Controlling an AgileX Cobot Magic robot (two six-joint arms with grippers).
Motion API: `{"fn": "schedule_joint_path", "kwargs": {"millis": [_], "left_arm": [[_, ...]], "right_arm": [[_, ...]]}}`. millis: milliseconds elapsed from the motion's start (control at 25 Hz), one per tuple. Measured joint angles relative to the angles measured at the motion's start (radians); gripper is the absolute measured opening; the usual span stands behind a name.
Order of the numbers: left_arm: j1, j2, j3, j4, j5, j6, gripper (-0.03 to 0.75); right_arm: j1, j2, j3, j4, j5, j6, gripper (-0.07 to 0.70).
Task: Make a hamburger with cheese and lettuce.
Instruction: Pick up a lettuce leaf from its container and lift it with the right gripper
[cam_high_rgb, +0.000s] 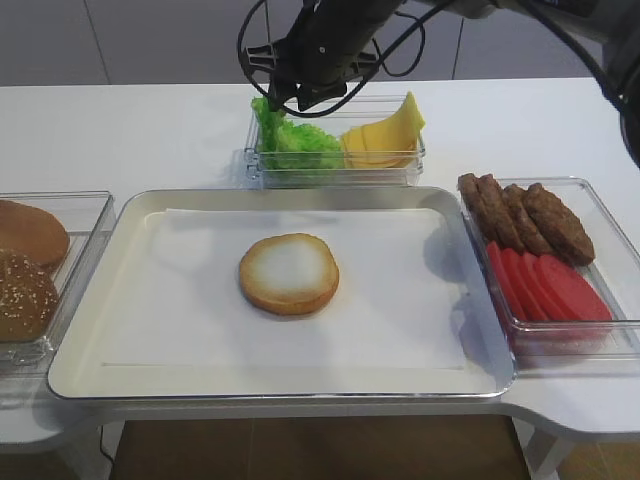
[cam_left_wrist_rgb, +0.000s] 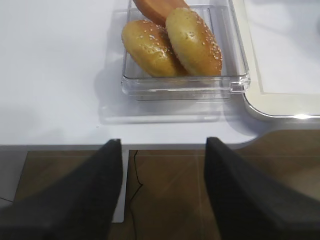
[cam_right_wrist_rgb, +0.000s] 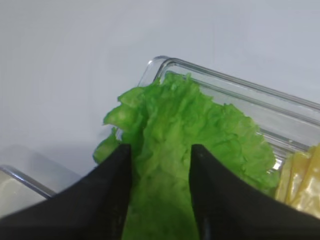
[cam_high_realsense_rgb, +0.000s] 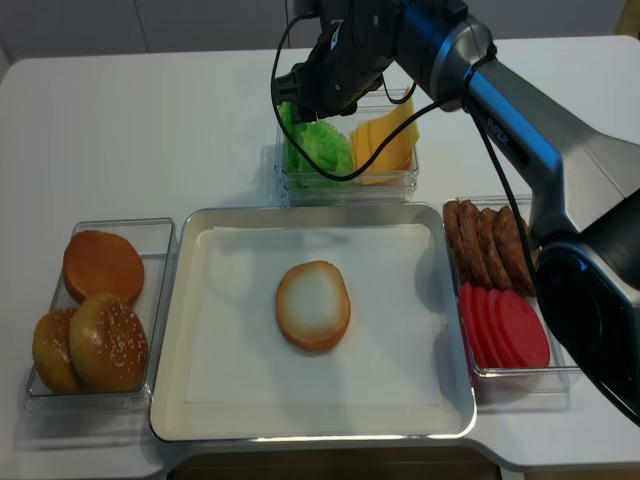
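Here the lettuce (cam_right_wrist_rgb: 170, 150) runs lengthwise between the right gripper (cam_right_wrist_rgb: 161, 165) fingers

four bun pieces, perhaps four patties (cam_high_realsense_rgb: 488, 238)

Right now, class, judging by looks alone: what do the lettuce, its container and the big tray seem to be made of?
Lettuce: bright green, matte, crinkled; real or imitation leaf can't be told.
Container: clear rigid plastic, probably; glossy see-through walls with rounded rims.
Tray: looks like metal or enamel, with a shiny rolled rim; a white sheet of paper lines it.
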Motion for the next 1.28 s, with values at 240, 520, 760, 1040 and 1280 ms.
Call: {"fn": "schedule_joint_path", "kwargs": {"millis": [240,520,760,1040,1280], "left_arm": [[0.0,0.0,0.0,0.0,0.0,0.0,0.391],[0.0,0.0,0.0,0.0,0.0,0.0,0.391],[0.0,0.0,0.0,0.0,0.0,0.0,0.391],[0.0,0.0,0.0,0.0,0.0,0.0,0.391],[0.0,0.0,0.0,0.0,0.0,0.0,0.391]], "right_arm": [[0.0,0.0,0.0,-0.002,0.017,0.0,0.281],[0.0,0.0,0.0,-0.003,0.026,-0.002,0.135],[0.0,0.0,0.0,-0.003,0.052,-0.002,0.037],[0.0,-0.002,0.0,-0.003,0.062,0.0,0.034],[0.0,-0.059,0.0,-0.012,0.096,0.002,0.034]]}}
